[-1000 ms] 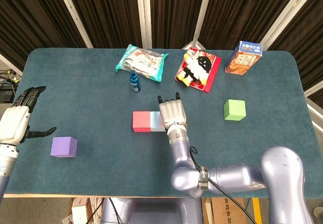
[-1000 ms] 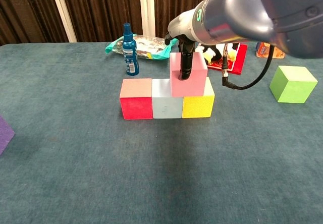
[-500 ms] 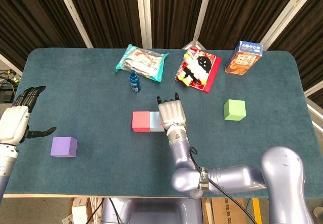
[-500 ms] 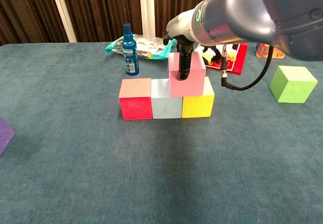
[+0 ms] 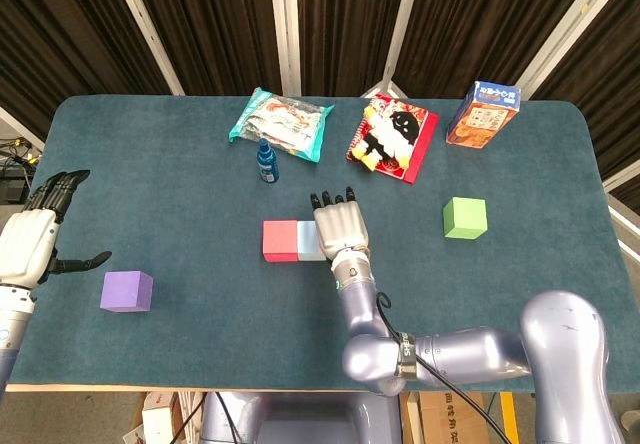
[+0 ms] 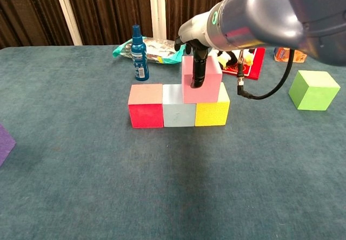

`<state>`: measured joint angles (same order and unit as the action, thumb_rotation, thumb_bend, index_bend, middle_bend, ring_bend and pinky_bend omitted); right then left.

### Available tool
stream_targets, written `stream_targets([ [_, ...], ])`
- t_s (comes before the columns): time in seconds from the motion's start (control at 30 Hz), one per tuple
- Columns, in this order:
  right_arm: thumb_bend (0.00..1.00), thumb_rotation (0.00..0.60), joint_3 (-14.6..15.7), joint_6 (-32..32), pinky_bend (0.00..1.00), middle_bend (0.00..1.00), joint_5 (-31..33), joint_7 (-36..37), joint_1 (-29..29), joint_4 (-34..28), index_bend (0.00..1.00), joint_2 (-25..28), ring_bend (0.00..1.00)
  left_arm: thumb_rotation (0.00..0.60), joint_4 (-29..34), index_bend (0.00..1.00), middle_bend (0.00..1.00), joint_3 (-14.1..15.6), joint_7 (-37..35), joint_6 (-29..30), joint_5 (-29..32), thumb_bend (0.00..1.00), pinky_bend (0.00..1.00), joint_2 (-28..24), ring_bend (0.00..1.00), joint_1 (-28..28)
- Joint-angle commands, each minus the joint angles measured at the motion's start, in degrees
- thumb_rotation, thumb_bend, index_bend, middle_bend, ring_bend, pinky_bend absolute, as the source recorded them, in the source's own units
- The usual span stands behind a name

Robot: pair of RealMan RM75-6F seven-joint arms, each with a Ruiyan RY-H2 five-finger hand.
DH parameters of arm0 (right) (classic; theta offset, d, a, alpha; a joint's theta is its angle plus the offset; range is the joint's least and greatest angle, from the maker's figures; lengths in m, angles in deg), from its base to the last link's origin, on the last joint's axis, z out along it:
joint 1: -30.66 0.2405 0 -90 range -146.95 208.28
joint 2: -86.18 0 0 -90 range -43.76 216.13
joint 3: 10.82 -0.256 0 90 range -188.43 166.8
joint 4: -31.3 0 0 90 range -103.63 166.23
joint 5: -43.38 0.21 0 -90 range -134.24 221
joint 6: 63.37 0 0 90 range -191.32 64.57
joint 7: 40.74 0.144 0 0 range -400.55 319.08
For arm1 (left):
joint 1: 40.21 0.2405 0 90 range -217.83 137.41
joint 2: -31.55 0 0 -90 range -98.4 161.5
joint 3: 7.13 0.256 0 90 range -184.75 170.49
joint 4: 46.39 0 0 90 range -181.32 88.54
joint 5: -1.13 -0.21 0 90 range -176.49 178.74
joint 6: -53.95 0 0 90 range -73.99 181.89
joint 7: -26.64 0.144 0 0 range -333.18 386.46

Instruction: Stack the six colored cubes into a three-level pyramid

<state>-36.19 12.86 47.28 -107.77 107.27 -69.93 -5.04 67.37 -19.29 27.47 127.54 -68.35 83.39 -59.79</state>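
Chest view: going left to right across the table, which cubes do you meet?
purple cube at the left edge → red cube → light blue cube → pink cube, resting on the second level → yellow cube → green cube.

Six colored cubes are on the table (image 5: 150, 184): one red cube (image 6: 145, 106), one light blue cube (image 6: 177, 107) and one yellow cube (image 6: 212, 112) in a touching row, one pink cube (image 6: 201, 79) resting on top of that row, one green cube (image 5: 465, 218) at the row's 3 o'clock, and one purple cube (image 5: 127, 291) toward its 8 o'clock. There is one blue spray bottle (image 5: 267, 161). Two flat snack packets lie at 12 o'clock, one teal packet (image 5: 282, 122) and one red packet (image 5: 393, 137). One orange carton (image 5: 483, 114) stands at 1 o'clock.
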Motion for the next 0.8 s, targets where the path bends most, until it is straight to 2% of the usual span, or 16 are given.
stream_targets([
  [0.03,0.32,0.600,0.0,0.2,0.00,0.06,0.1,0.0,0.0,-0.7,0.00,0.2,0.12,0.600,0.0,0.00,0.05,0.0,0.0,0.0,0.0,0.14,0.09,0.0,0.04,0.0],
  [0.27,0.32,0.600,0.7,2.0,0.00,0.00,-1.9,0.6,-0.8,-6.3,0.00,2.0,0.04,0.600,-0.2,0.00,0.05,-0.1,-0.2,0.0,0.2,0.14,0.09,0.0,0.04,0.0],
  [0.53,0.32,0.600,4.9,6.9,0.00,0.00,-12.2,5.7,-6.1,-17.2,0.00,7.6,0.00,0.600,-0.3,0.00,0.05,0.0,-0.3,0.2,-0.1,0.14,0.09,-0.2,0.04,0.2],
  [0.67,0.32,0.600,9.5,10.0,0.00,0.00,-21.6,11.6,-12.2,-22.4,0.00,12.3,0.00,0.600,-0.3,0.00,0.05,0.1,-0.1,0.3,-0.3,0.14,0.09,-0.1,0.04,0.3],
  [0.8,0.32,0.600,14.2,11.6,0.00,0.00,-29.9,18.4,-18.9,-24.0,0.00,16.2,0.00,0.600,-0.4,0.00,0.05,0.3,0.6,0.3,-0.4,0.14,0.09,0.3,0.04,0.2],
])
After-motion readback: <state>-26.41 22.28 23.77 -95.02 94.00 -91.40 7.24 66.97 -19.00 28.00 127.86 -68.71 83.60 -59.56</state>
